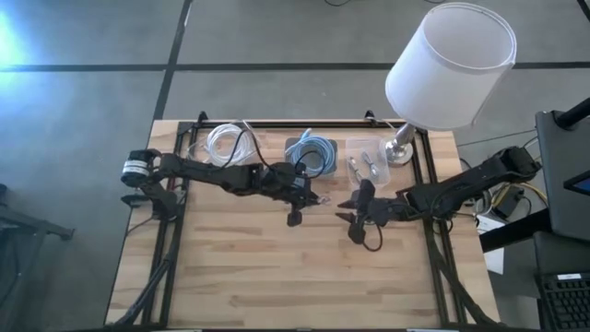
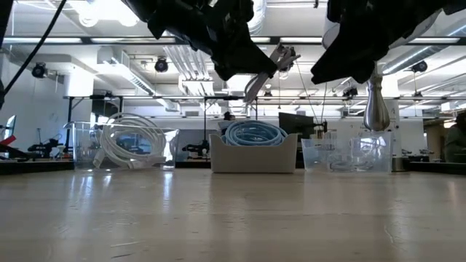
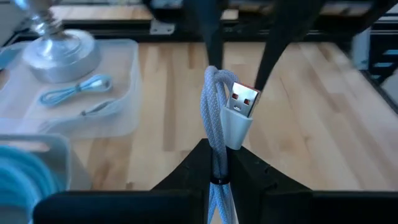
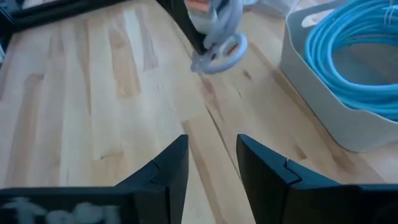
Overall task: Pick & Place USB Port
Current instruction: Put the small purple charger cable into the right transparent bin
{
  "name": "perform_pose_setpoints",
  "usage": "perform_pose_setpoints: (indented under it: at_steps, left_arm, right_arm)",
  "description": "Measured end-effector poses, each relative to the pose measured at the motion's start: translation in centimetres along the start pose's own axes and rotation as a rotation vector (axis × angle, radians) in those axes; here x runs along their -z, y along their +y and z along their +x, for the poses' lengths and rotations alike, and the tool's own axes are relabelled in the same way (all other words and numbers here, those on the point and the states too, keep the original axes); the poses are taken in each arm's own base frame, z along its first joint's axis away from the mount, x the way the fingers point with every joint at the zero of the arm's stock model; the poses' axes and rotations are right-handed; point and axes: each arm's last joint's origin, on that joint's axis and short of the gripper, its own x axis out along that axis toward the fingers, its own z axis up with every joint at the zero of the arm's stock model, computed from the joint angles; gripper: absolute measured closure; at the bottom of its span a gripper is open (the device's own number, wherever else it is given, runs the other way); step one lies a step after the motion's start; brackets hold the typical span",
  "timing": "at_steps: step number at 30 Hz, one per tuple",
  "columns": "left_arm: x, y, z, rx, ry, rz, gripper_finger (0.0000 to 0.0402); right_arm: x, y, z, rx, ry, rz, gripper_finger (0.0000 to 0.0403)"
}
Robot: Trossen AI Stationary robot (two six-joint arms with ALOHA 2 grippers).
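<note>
The left gripper [image 3: 219, 163] is clamped on a pale grey braided USB cable [image 3: 214, 118], whose white plug with a red-tongued metal connector [image 3: 240, 109] rises between its fingers, above the table. The right gripper [image 4: 211, 163], fingers apart and holding nothing, faces it nearby.

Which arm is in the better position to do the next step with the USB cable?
Right. The left gripper already holds the grey USB cable, lifted above the table. The right gripper is open and empty, facing it.
</note>
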Motion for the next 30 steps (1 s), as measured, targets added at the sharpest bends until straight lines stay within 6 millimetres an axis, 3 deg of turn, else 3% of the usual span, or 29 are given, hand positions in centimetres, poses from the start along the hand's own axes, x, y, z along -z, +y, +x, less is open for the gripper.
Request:
perform_pose_setpoints:
  at_steps: [7, 15, 30]
  left_arm:
    - [-0.7, -0.4, -0.1, 0.140, -0.076, 0.014, 0.0358]
    - [-0.9, -0.8, 0.0, 0.159, -0.098, 0.005, 0.0358]
    - [-1.3, -2.0, 0.0, 0.188, -0.140, 0.023, 0.0358]
  right_arm:
    - [-1.1, 1.2, 1.2, 0.000, -0.001, -0.096, 0.0242]
    - [-3.0, 2.5, 2.9, 0.013, -0.010, -0.120, 0.0212]
    - [-5.6, 4.5, 4.0, 0.008, -0.022, -0.229, 0.0219]
